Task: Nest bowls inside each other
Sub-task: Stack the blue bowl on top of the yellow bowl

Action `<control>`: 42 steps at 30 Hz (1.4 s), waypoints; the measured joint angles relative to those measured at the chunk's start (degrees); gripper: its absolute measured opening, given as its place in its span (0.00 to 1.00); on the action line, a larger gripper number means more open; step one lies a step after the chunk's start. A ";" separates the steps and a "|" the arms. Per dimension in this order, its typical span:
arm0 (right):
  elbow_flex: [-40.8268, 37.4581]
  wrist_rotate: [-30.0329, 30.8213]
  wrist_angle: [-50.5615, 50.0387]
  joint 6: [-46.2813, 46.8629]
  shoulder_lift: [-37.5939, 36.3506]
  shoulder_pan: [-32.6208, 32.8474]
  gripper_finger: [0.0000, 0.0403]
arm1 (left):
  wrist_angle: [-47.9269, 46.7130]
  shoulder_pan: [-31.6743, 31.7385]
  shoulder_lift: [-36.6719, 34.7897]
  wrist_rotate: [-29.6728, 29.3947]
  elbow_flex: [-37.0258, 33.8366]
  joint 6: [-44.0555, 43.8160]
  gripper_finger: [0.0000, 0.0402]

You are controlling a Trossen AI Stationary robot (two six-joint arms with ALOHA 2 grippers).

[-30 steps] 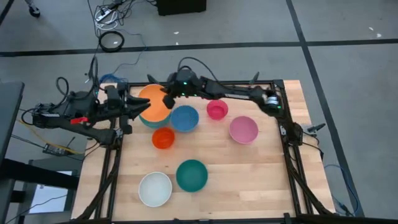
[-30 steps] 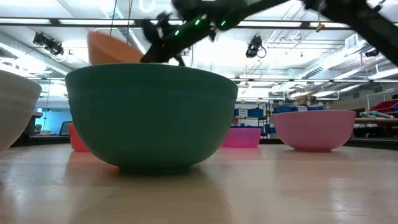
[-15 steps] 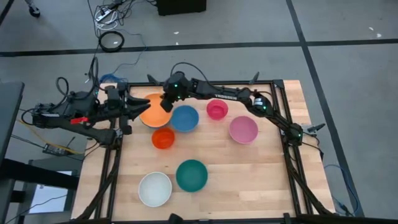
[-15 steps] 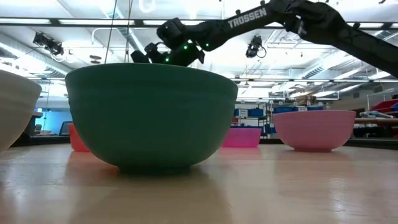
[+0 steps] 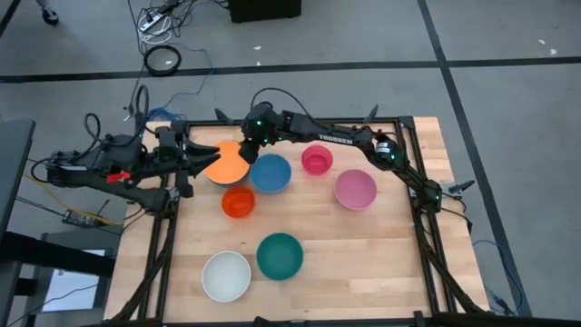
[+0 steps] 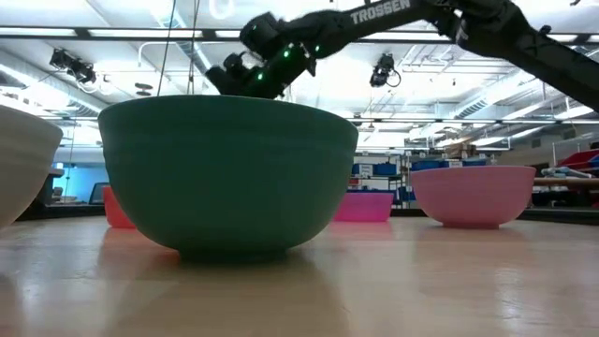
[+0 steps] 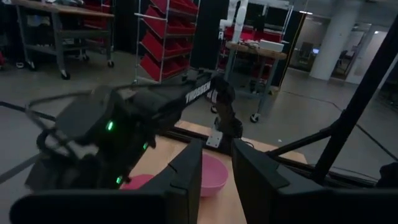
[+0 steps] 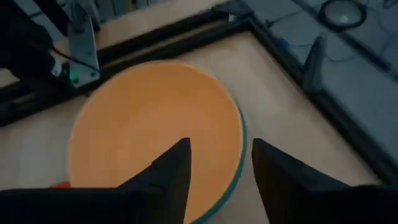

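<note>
My right tool point(image 5: 243, 151) hangs at about 11 o'clock on the bench point(image 5: 381, 263), just over the 3 o'clock rim of the orange bowl point(image 5: 226, 163); its fingers point(image 8: 171, 168) stand parted above that bowl's hollow and hold nothing. The orange bowl sits nested in a larger bowl, of which only a thin teal-green edge shows along one side in my right wrist view; I cannot tell that outer bowl's colour more exactly. My left tool point(image 5: 195, 159) waits at 9 o'clock of the orange bowl, by the bench's 10 o'clock edge; its two fingers point(image 7: 186, 177) show a narrow gap between them with nothing in it, though I cannot tell whether that counts as open or shut. Blue bowl point(image 5: 270, 173): just beside the orange bowl at its 3 o'clock, upright. Hot pink bowl point(image 5: 316, 160): small, near the blue bowl at its 2 o'clock, apart from it. Mauve bowl point(image 5: 355, 189): at 4 o'clock of the hot pink one, toward the bench's 2 o'clock side. Red-orange bowl point(image 5: 239, 202): small, near the orange bowl at its 5 o'clock. Teal bowl point(image 5: 280, 255): near the bench's middle toward 6 o'clock, filling the foreground of the low view. White bowl point(image 5: 226, 275): just beside the teal bowl at its 8 o'clock. All stand upright, each empty apart from the nested pair.
</note>
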 joint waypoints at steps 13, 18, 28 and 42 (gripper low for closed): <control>-2.70 14.61 -31.00 -8.87 -4.12 2.91 0.39 | -7.60 0.01 -0.16 -0.40 0.00 -3.43 0.24; -6.55 15.47 -29.07 -6.46 -3.95 2.78 0.39 | -9.08 0.00 -0.13 -0.39 0.00 -3.69 0.24; -11.79 14.93 -24.10 -3.77 -3.95 1.74 0.39 | -9.39 0.00 -0.12 -0.39 0.00 -3.89 0.24; -19.87 10.92 -16.75 -0.96 -3.91 -0.40 0.35 | -9.35 0.00 -0.11 -0.35 0.00 -3.89 0.24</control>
